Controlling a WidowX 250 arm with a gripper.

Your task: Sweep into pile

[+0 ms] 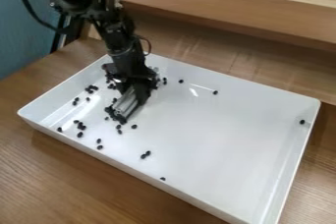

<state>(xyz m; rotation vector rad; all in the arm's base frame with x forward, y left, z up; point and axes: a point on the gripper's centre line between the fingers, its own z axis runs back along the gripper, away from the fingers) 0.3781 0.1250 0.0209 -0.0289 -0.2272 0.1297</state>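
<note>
The end effector (133, 84) hangs over the tray's left part, nearer the far edge, clamped on the top of 1 grey ribbed block (126, 104). The block is tilted, its lower end down at the tray's floor towards the near left. Black beans (113, 115) are bunched at that lower end, and more lie close to the end effector on both sides.

Just outside the bunch, 3 beans sit on the near side of the block. Towards the tray's left edge there is a small group, with a few strays beside it; another loose group lies nearer the left corner. Along the near long edge are 2 beans near each other, then 2 more in a touching pair, then 1 by the wall. Along the far edge, 2 beans lie to the right of the end effector and 1 sits further along. 1 bean is well apart from the rest, by the right edge.

The white tray (289, 169) stands on the wooden bench (59, 174). Behind it runs a wooden ledge (230, 9), and 1 blue panel (25, 31) stands at the upper left.
</note>
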